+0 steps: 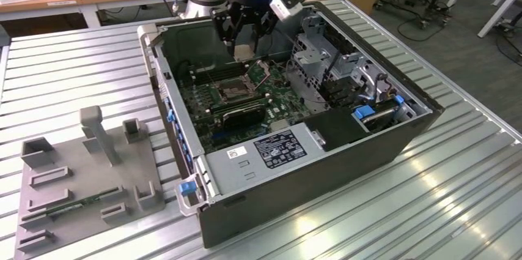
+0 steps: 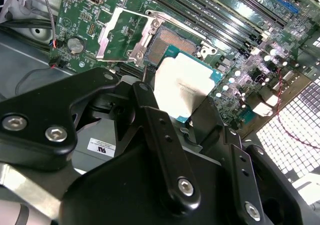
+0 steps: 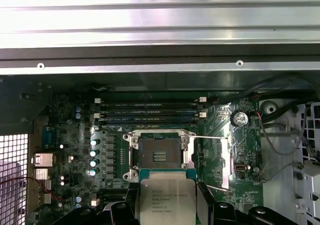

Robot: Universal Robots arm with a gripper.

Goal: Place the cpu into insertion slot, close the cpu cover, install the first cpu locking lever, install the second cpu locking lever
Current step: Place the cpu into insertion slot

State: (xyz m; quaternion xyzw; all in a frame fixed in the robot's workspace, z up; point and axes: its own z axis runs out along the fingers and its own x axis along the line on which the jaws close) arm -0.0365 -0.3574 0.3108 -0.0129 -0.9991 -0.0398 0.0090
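Observation:
My gripper (image 1: 242, 38) hangs inside the open computer case, shut on the cpu (image 1: 243, 52), a flat pale square chip. In both wrist views the cpu (image 3: 165, 199) (image 2: 183, 84) sits between the black fingers (image 3: 131, 207), held a little above the board and apart from it. The insertion slot (image 3: 159, 152) (image 2: 173, 41) (image 1: 234, 92) lies uncovered on the green board just beyond the chip, showing its dark contact field and silvery rim. The cpu cover (image 3: 213, 162) (image 2: 120, 35) (image 1: 263, 74) is swung open to one side of the slot.
The computer case (image 1: 326, 168) lies open on a slatted metal table (image 1: 73, 70). Long memory slots (image 3: 150, 114) run beside the socket. A drive cage (image 1: 318, 58) and cables (image 3: 280, 135) crowd the exterior view's right. A grey fixture block (image 1: 90, 174) stands at the exterior view's left.

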